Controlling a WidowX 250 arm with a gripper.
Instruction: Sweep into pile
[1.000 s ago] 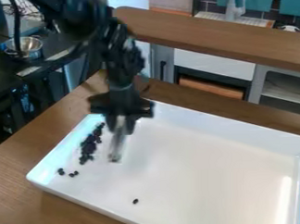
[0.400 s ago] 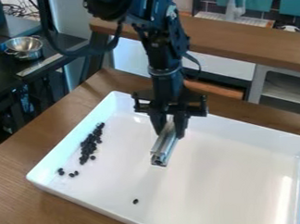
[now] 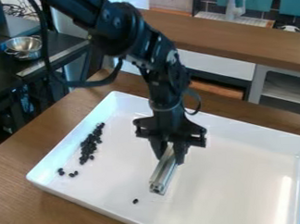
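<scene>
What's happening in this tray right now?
The robot's hand grips a metal bar over the white tray, to sweep the dark bits into a pile. Most are bunched in a strip along one side; a few sit just off its end, and a lone bit lies near the bar's tip.

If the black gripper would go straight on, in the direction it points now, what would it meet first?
Most likely the floor of the white tray, and the metal bar held in the gripper would come to it first. How much gap remains is unclear.
</scene>
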